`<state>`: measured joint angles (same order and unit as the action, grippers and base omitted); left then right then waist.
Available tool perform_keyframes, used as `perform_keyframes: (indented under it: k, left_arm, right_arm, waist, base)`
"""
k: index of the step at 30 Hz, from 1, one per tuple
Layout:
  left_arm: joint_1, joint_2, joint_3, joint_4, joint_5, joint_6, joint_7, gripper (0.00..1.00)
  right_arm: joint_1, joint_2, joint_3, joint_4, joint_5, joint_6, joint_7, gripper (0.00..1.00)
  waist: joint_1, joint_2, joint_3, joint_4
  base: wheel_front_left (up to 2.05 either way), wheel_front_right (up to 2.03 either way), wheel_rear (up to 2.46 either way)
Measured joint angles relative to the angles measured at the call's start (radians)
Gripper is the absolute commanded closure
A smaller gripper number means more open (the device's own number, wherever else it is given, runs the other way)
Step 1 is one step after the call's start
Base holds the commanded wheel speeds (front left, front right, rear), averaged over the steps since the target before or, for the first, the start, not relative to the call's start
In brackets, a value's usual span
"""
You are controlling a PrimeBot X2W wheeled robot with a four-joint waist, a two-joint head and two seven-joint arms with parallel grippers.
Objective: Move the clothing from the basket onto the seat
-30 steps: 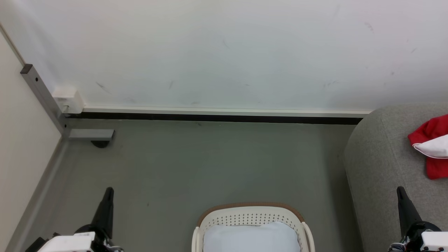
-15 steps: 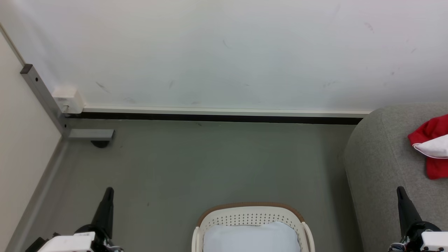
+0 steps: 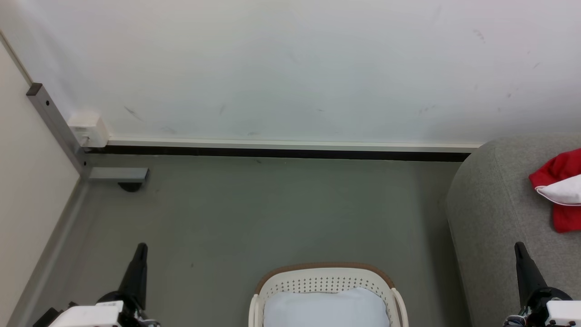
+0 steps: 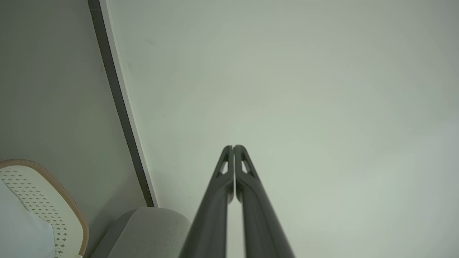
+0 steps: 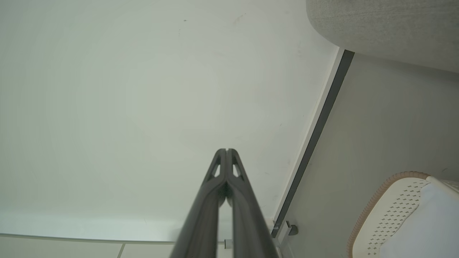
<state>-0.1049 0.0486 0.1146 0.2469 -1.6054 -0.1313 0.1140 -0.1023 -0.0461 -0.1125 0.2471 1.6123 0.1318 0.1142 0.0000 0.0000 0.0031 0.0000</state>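
The cream-white basket (image 3: pixel 327 277) with its brown rim stands on the floor at the bottom middle of the head view, holding a plain pale bluish-white pad (image 3: pixel 326 309). Red and white clothing (image 3: pixel 560 188) lies on the grey seat (image 3: pixel 494 213) at the right edge. My left gripper (image 3: pixel 141 247) is shut and empty at the lower left, well left of the basket. At the lower right my right gripper (image 3: pixel 518 246) is shut and empty, over the seat's front part. Both wrist views show the fingers pressed together: left gripper (image 4: pixel 233 147), right gripper (image 5: pixel 226 150), pointing at the white wall.
A white wall with a dark baseboard (image 3: pixel 281 152) runs across behind the grey floor. A grey metal post (image 3: pixel 54 127) with a white box (image 3: pixel 87 129) stands in the left corner. The basket (image 4: pixel 43 200) and seat (image 4: pixel 143 229) show low in the left wrist view.
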Motion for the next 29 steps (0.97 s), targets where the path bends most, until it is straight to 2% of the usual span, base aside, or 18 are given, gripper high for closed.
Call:
perform_keyframes:
  k: [29]
  left_arm:
    - [0.000, 0.000, 0.000, 0.000, 0.000, 0.000, 0.000, 1.00]
  right_arm:
    - [0.000, 0.000, 0.000, 0.000, 0.000, 0.000, 0.000, 1.00]
  waist:
    - [0.0000, 0.0000, 0.000, 0.000]
  base:
    - [0.00, 0.00, 0.00]
